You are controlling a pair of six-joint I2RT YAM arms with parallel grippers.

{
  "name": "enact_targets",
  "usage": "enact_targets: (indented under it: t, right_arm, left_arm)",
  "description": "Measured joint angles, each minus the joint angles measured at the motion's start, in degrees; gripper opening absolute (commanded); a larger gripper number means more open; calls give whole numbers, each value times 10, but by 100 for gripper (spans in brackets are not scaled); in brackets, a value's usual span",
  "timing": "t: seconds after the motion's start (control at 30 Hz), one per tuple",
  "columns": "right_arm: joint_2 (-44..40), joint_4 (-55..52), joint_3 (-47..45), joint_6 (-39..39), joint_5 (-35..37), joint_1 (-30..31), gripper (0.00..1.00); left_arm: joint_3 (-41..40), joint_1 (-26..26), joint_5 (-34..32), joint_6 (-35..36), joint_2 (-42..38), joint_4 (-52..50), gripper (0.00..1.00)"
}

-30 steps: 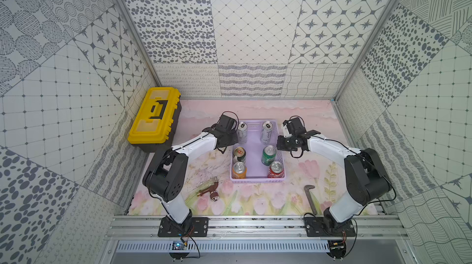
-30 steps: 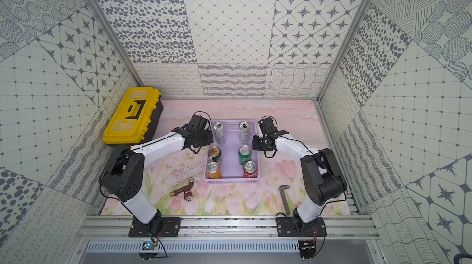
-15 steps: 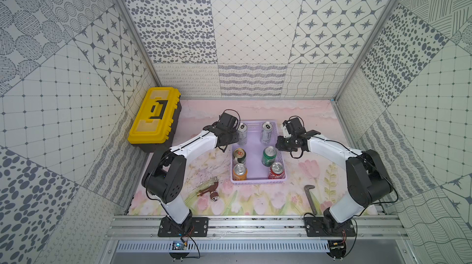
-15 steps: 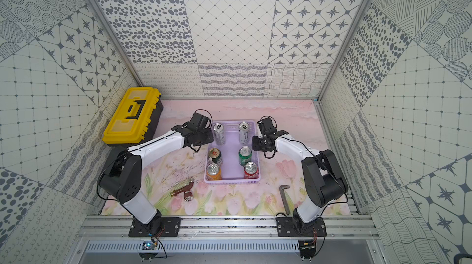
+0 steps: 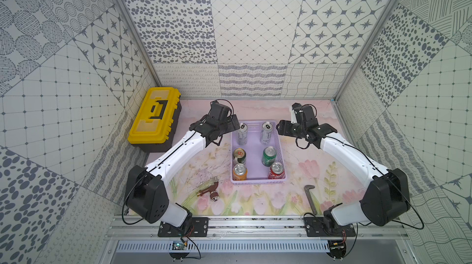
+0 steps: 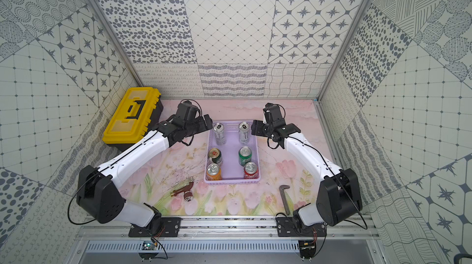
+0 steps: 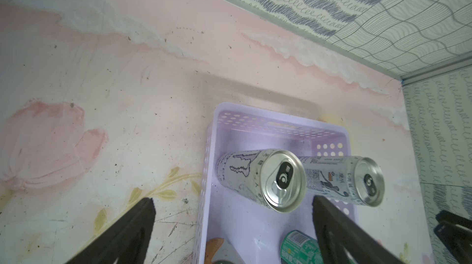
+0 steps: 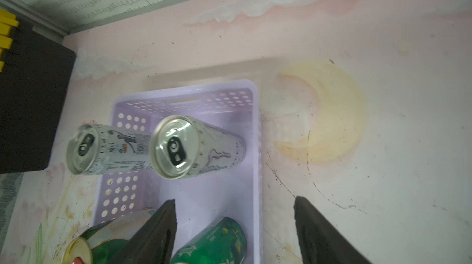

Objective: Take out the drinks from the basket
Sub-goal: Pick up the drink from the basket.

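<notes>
Cylindrical metal cans stand in a perforated plastic basket.

— What lay on the counter?
— The basket sat mid-counter and a toolbox stood at the far left corner.
— And nearer the front?
— A brown tap left of the basket, a grey hooked tool to its right.

Claw-shaped M logo — white can
</notes>
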Motion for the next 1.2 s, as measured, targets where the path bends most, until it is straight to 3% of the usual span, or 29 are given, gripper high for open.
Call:
enact_targets:
  t: [0.2,0.6,0.83,1.07,1.2]
  right_arm:
    - [89,-2,94,-31,7,46,85]
    - [186,-45,151,-61,51,61,83]
    - [203,-49,154,-72,66,74,71]
    - [211,-54,154,-82,83,77,51]
    - [211,-55,155,-85,85,78,45]
  left_arm:
    - [7,0,-4,2,-11,-9,100]
    - [-25,0,-4,5,-21,-13,100]
    - [-30,0,-4,9,-16,-14,100]
    - [-33,1,-3,9,-10,-14,100]
    - [-34,1,-3,9,-9,-14,100]
